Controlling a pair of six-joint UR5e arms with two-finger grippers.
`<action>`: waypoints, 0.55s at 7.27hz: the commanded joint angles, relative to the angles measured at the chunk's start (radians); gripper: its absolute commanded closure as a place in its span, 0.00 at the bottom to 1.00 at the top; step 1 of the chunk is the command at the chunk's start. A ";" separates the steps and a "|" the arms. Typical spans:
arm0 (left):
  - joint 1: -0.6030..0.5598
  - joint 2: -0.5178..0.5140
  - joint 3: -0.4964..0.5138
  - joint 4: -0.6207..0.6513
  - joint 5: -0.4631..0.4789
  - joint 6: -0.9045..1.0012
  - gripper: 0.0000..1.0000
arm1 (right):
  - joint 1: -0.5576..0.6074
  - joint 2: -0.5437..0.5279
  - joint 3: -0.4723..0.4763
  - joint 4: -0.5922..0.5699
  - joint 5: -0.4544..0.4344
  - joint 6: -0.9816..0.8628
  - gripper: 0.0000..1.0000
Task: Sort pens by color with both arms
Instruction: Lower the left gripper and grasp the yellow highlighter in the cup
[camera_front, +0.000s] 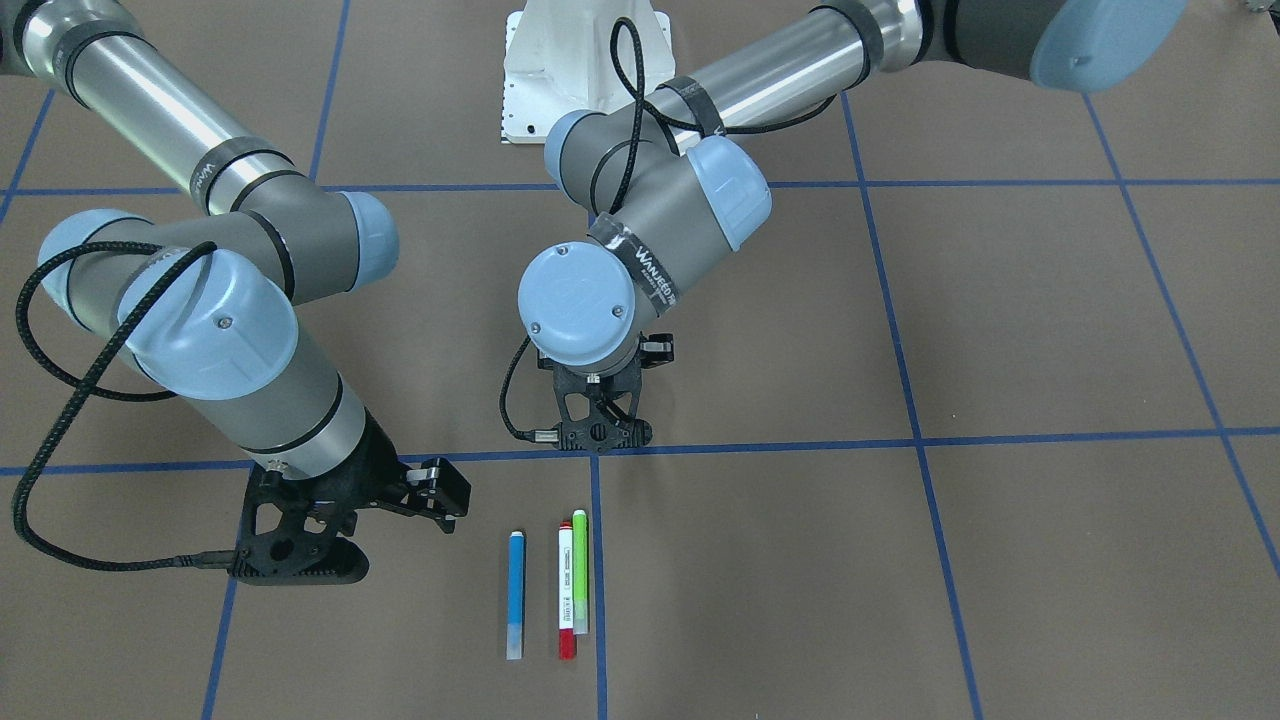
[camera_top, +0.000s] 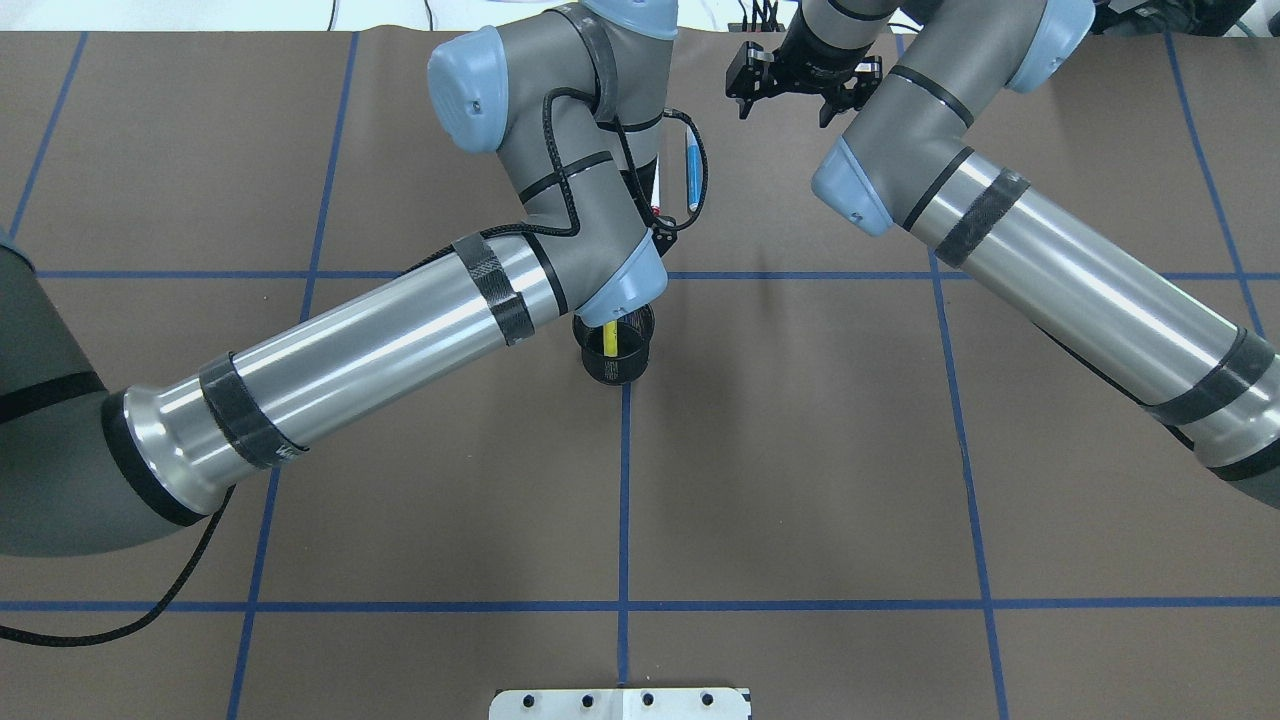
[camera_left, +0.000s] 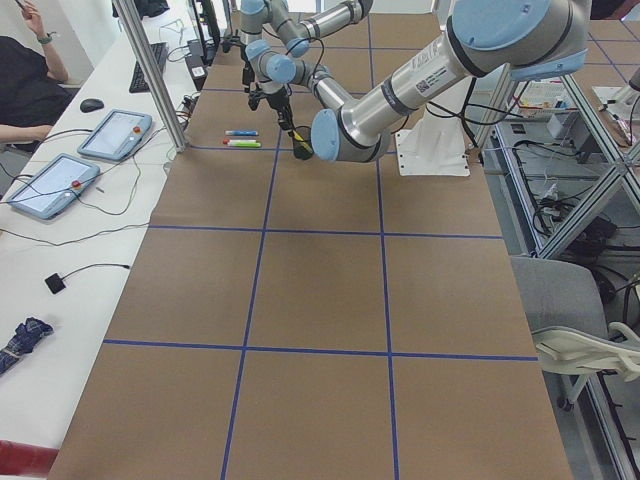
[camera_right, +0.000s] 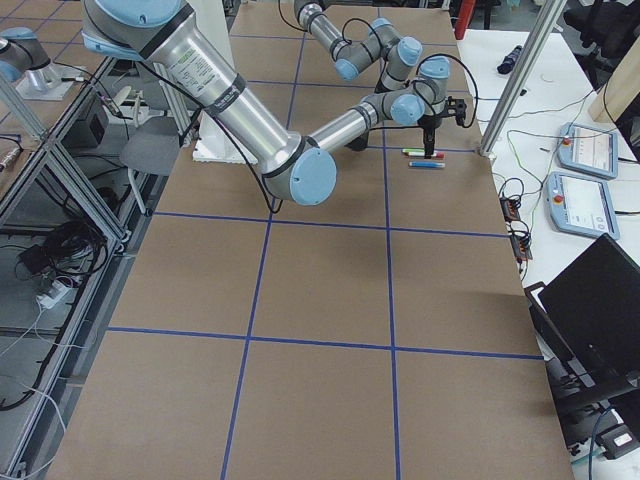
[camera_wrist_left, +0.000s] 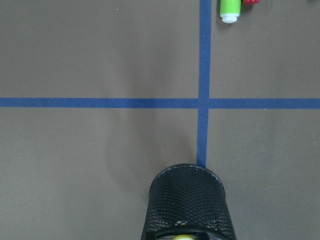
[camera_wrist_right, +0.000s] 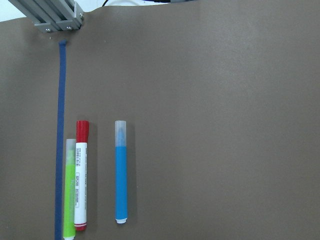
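Three pens lie side by side on the brown table: a blue pen (camera_front: 516, 595), a white pen with red caps (camera_front: 566, 590) and a green pen (camera_front: 580, 572) touching the white one. My right gripper (camera_top: 788, 100) hovers open just beside them, nothing between its fingers; its wrist view shows the blue (camera_wrist_right: 120, 170), white (camera_wrist_right: 81, 175) and green (camera_wrist_right: 70, 192) pens below. A yellow pen (camera_top: 609, 340) stands tilted inside the black mesh cup (camera_wrist_left: 185, 205). My left gripper (camera_front: 597, 432) hangs directly over that cup, partly open and closing; its fingers stay out of its own wrist view.
The white pedestal base (camera_front: 585, 70) stands at the robot's side of the table. Blue tape lines (camera_wrist_left: 204, 102) grid the brown surface. A metal frame post (camera_wrist_right: 50, 15) rises beyond the pens. Tablets (camera_left: 115, 135) and a seated person (camera_left: 30, 80) are at the operators' bench.
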 joint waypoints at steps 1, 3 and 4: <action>0.000 0.000 -0.001 0.000 0.002 0.000 0.62 | -0.010 0.001 0.002 0.000 -0.003 0.002 0.00; 0.000 0.001 -0.004 0.002 -0.001 -0.001 0.96 | -0.013 0.002 0.002 0.000 -0.006 0.002 0.00; 0.000 0.000 -0.009 0.003 -0.001 -0.001 1.00 | -0.012 0.001 0.002 0.000 -0.006 0.001 0.00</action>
